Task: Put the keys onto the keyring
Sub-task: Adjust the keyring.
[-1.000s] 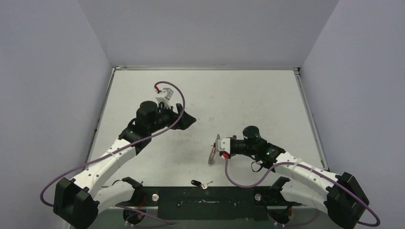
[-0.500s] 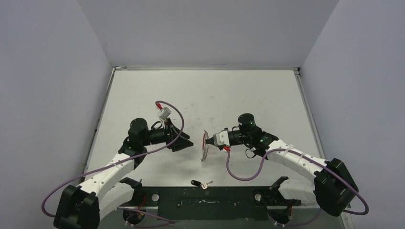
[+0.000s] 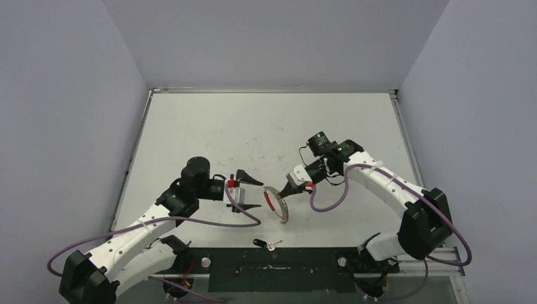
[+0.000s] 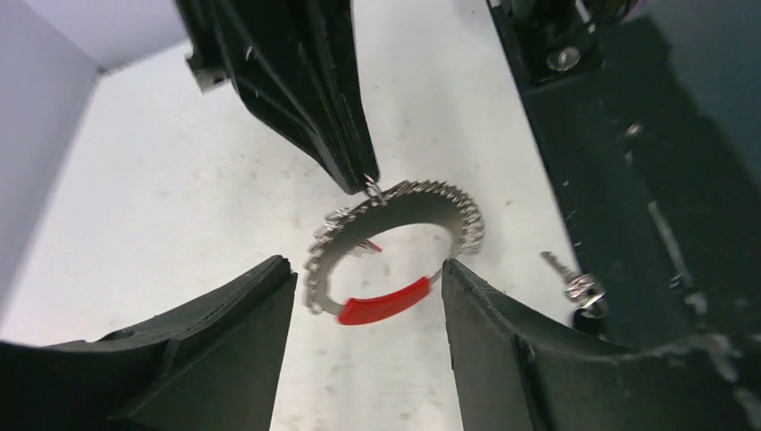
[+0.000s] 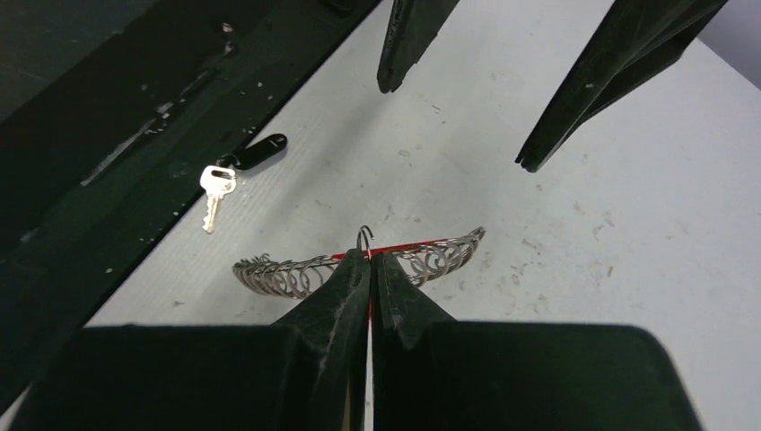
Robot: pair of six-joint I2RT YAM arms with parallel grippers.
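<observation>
My left pincer (image 3: 251, 193) is spread and holds nothing. Its two fingers point toward the middle of the surface (image 3: 209, 126), and from my left wrist I see the ring framed in the gap between them. I cannot tell whether one finger is brushing it. I judge the pincer is lined up this way to get a second hold on the ring, so the ring stops swinging and can be worked open.

Near the front edge lies the loose key (image 5: 215, 189), flat on the surface beside the dark base plate (image 3: 272, 269). Its dark oblong tag points away from its silver shaft. It is apart from both pincers and not yet threaded.

Just beyond it, the keyring (image 4: 453, 208) hangs clear of the surface, tilted, with its red sleeve (image 4: 386, 301) on the arc nearest my left pincer and small silver pieces strung around the rest.

My right pincer (image 5: 366, 262) is pressed together, pinching the keyring at its top edge next to a small wire hook. Holding it by one thin spot leaves most of the ring open to the other pincer, which I take to be the reason for this grip.
</observation>
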